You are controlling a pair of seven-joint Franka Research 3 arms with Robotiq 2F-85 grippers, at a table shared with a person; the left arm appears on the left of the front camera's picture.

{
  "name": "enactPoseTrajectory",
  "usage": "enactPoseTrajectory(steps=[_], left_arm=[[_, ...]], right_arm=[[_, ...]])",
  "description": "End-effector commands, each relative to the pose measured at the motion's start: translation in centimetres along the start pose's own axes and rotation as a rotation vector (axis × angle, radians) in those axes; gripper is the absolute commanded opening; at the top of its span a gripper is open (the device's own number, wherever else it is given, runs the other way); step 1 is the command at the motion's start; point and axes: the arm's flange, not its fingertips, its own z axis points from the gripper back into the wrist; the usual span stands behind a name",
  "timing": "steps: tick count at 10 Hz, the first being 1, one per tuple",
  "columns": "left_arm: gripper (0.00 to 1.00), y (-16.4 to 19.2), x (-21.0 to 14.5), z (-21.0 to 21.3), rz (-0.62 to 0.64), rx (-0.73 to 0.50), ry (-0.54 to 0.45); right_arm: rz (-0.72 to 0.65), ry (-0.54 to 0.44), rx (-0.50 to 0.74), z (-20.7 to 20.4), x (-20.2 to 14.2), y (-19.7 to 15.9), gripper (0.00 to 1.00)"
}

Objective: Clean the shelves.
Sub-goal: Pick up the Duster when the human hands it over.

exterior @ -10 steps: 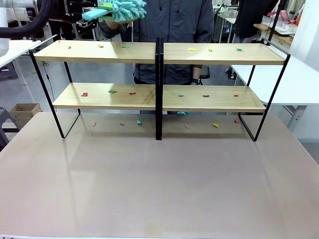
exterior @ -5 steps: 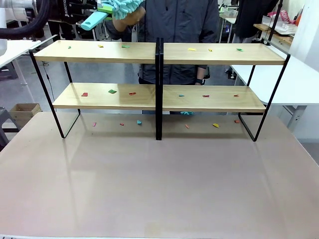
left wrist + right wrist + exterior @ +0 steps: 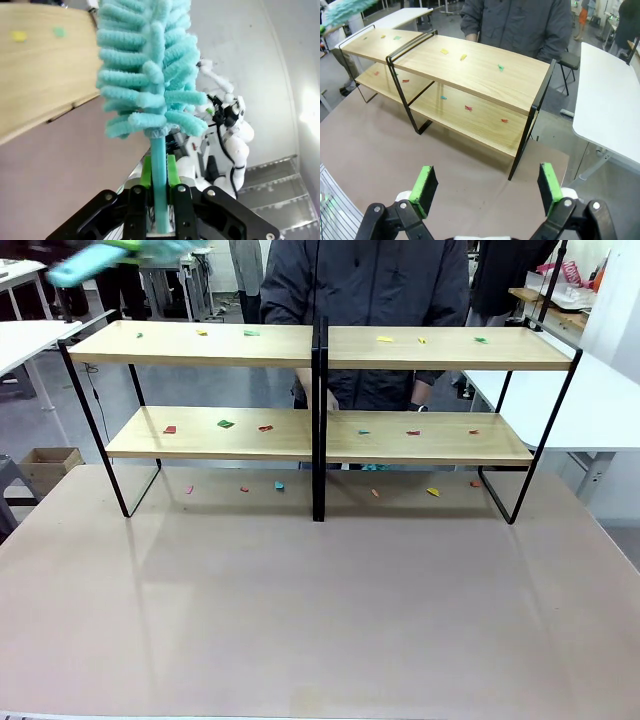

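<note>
The shelves (image 3: 200,343) stand across the far half of the table, a two-tier light-wood rack on a black frame with a central post (image 3: 318,420). Small coloured scraps (image 3: 226,424) lie on both tiers and on the table beneath. In the left wrist view my left gripper (image 3: 159,172) is shut on the handle of a teal fluffy duster (image 3: 150,75), held beside an end of a shelf board (image 3: 40,65). The duster (image 3: 100,258) appears as a blur high above the rack's left end. My right gripper (image 3: 486,187) is open and empty, high over the table, well short of the shelves (image 3: 470,70).
A person (image 3: 370,280) in a dark jacket stands behind the rack, hands (image 3: 425,395) low behind the upper boards. The brown table (image 3: 320,600) stretches bare in front. A white table (image 3: 610,400) stands at the right, and a cardboard box (image 3: 45,465) sits on the floor at the left.
The duster left the person's hands and swung up and to the left in my left gripper. The person's hands dropped behind the rack.
</note>
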Motion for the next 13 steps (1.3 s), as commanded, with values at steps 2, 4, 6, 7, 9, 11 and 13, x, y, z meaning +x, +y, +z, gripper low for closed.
enactPoseTrajectory(steps=[2, 4, 6, 7, 9, 11, 13], left_arm=[[0.0, -2.1, -2.6, 11.5, -0.058, 0.089, 0.111], [0.0, -1.7, -4.9, 19.0, -0.046, 0.176, 0.084], [0.0, -1.1, -7.6, 23.8, -0.017, 0.148, 0.091], [0.0, -0.7, -8.6, 24.2, 0.004, 0.115, 0.1], [0.0, -1.4, -7.8, 22.6, -0.009, 0.157, 0.071], [0.0, -1.4, -7.8, 22.6, -0.009, 0.157, 0.071], [0.0, -1.4, -7.8, 22.6, -0.009, 0.157, 0.071]], right_arm=[[0.011, -0.004, 0.001, 0.0, 0.0, -0.1, 1.0], [0.011, -0.004, 0.001, 0.0, 0.0, -0.1, 1.0], [0.011, -0.004, 0.001, 0.0, 0.0, -0.1, 1.0], [0.011, -0.004, 0.001, 0.0, 0.0, -0.1, 1.0], [0.011, -0.004, 0.001, 0.0, 0.0, -0.1, 1.0], [0.011, -0.004, 0.001, 0.0, 0.0, -0.1, 1.0], [0.011, -0.004, 0.001, 0.0, 0.0, -0.1, 1.0]])
